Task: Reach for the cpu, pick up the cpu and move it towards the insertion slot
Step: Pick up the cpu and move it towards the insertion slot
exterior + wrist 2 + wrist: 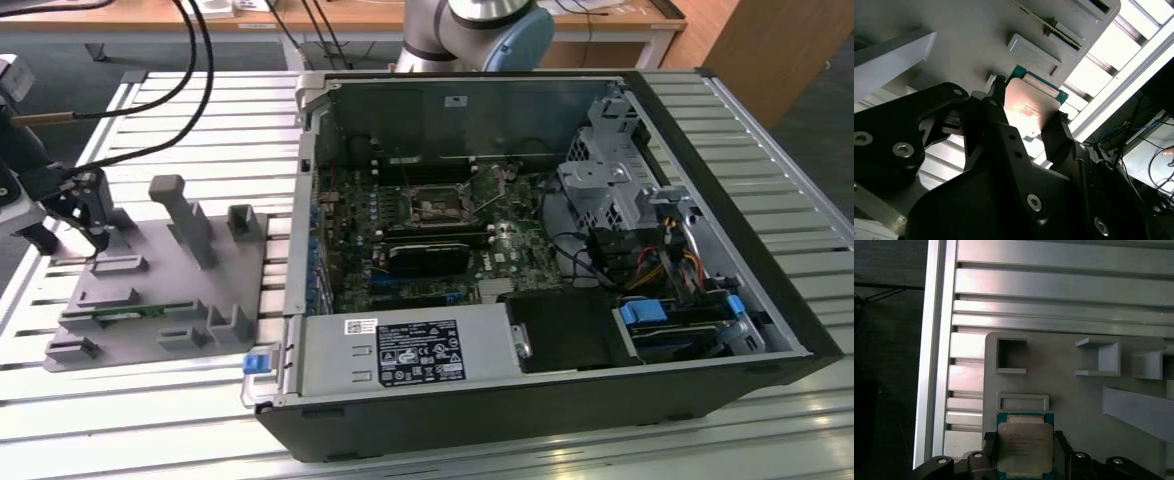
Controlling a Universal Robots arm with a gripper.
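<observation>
**As jaws clamp the cpu, the slot lies well apart**

Where the gripper hangs over the grey plate at the exterior view's left, its black fingers sit against two opposite edges of the cpu, so the jaws are clenched on the chip. In both wrist views the cpu's shiny metal top faces the camera, with a green rim showing around it. It sits just beside a low rectangular frame on the plate; whether it is lifted clear of the plate I cannot tell. The plate carries several raised posts and pockets, and a narrow green strip lies in one of them. The plate rests on a slatted metal surface. Beside it, toward the exterior view's right, stands an open computer case. The slot, a square socket with a dark centre and a metal frame, sits on the board inside that case.
</observation>
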